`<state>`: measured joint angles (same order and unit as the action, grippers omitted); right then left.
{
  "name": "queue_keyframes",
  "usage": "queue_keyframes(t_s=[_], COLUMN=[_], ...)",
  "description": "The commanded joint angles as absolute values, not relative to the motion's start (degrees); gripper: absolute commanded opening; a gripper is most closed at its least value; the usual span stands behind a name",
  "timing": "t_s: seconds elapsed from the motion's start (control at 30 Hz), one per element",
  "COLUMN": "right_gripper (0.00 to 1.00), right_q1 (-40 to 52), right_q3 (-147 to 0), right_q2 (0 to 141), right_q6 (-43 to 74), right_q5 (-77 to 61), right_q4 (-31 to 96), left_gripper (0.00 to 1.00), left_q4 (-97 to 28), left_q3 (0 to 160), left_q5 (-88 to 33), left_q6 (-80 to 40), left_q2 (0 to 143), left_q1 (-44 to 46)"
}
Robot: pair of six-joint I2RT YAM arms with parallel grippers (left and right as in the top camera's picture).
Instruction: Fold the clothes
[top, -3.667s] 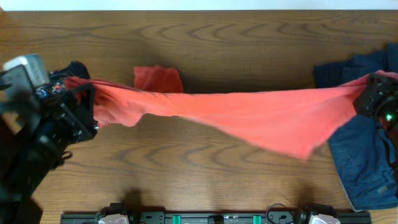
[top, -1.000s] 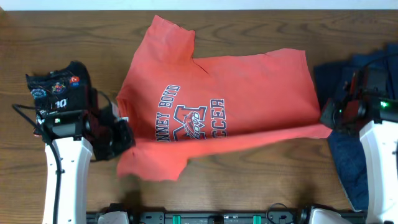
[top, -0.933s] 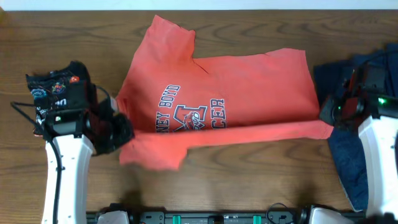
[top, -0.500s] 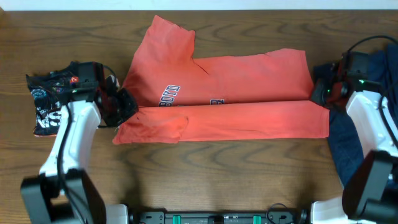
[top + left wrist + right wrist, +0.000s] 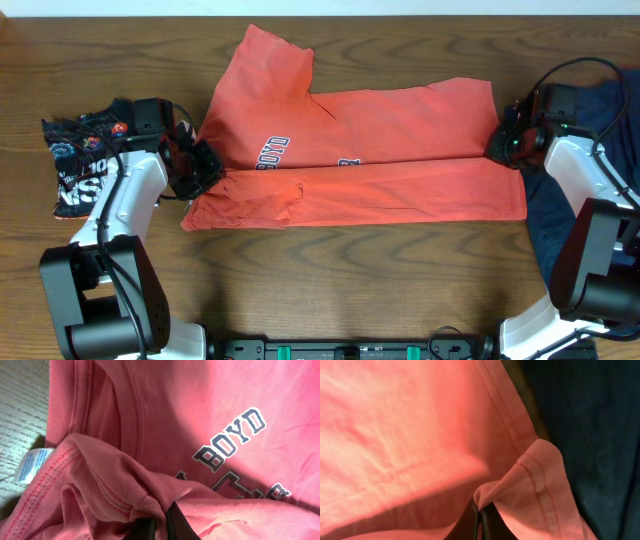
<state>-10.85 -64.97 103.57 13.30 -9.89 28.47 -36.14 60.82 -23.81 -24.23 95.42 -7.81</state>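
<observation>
The coral-red T-shirt (image 5: 370,140) lies flat mid-table, its near half folded up over the lettering, so only part of the print shows. My left gripper (image 5: 203,170) is shut on the shirt's left edge near the collar; the left wrist view shows the fingers (image 5: 161,525) pinching bunched red fabric (image 5: 110,485). My right gripper (image 5: 503,150) is shut on the shirt's right hem; the right wrist view shows the fingers (image 5: 480,517) pinching a hem fold (image 5: 540,475). The black printed shirt (image 5: 85,150) lies crumpled at far left. The navy-blue garment (image 5: 570,240) lies at far right.
The wooden table (image 5: 330,290) shows bare wood in front of the shirt and behind it. A black rail (image 5: 350,350) runs along the near edge. The navy garment also fills the right side of the right wrist view (image 5: 600,435).
The shirt was held stretched in the air, then laid flat print up. Both grippers carried its near edge up over the lettering, and both have since shifted slightly further back.
</observation>
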Motion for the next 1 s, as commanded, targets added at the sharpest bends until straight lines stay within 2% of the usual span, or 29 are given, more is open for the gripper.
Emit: queue_keyframes(t_s=[0.0, 0.03, 0.1, 0.13, 0.17, 0.2, 0.23, 0.27, 0.47, 0.6, 0.7, 0.8, 0.97], right_gripper=[0.04, 0.04, 0.20, 0.24, 0.29, 0.33, 0.38, 0.42, 0.46, 0.47, 0.53, 0.62, 0.62], right_q1=[-9.8, -9.7, -9.6, -9.6, -9.6, -9.7, -9.7, -9.7, -9.8, -10.0, -10.2, -10.2, -10.2], right_q3=[-65.0, -65.0, -65.0, -65.0, -65.0, -65.0, -65.0, -65.0, -65.1, -65.1, -65.0, -64.1, -58.6], right_q2=[104.0, 104.0, 104.0, 103.9, 103.9, 103.9, 103.7, 103.4, 98.9, 95.0, 93.6, 94.1, 95.0], right_q6=[12.2, 12.2, 12.8, 12.8, 13.1, 13.3, 13.4, 13.4, 13.2, 13.3, 16.9, 16.1, 15.6], right_q5=[-11.2, -11.1, -11.0, -11.0, -11.0, -11.0, -11.0, -11.0, -10.6, -3.7, 6.5, 8.8, 7.4], right_q4=[26.8, 26.2, 25.0, 24.6, 24.4, 24.4, 24.6, 24.9, 29.0, 38.0, 46.7, 50.6, 49.6], left_gripper=[0.06, 0.06, 0.08, 0.25, 0.46, 0.60, 0.69, 0.72, 0.75, 0.75, 0.75, 0.79, 0.80], left_q4=[-35.6, -35.3, -33.8, -32.8, -31.7, -31.1, -31.0, -31.1, -35.5, -46.7, -51.7, -51.7, -45.5], left_q3=[60.8, 60.8, 60.8, 60.8, 60.8, 61.3, 62.3, 63.3, 66.9, 66.5, 63.8, 60.1, 53.2], left_q5=[-23.4, -23.4, -23.4, -23.4, -23.4, -23.6, -24.5, -25.6, -24.9, -13.9, -7.5, -7.0, -6.8], left_q6=[-26.2, -26.5, -26.5, -26.5, -26.4, -26.3, -25.8, -25.3, -23.0, -23.0, -23.2, -23.2, -24.4], left_q2=[95.6, 95.6, 95.6, 95.6, 95.6, 95.5, 95.4, 95.3, 92.6, 92.4, 92.5, 92.5, 92.5], left_q1=[-8.0, -8.0, -8.1, -8.1, -8.1, -8.1, -8.3, -8.4, -8.7, -8.5, -8.6, -8.6, -8.6])
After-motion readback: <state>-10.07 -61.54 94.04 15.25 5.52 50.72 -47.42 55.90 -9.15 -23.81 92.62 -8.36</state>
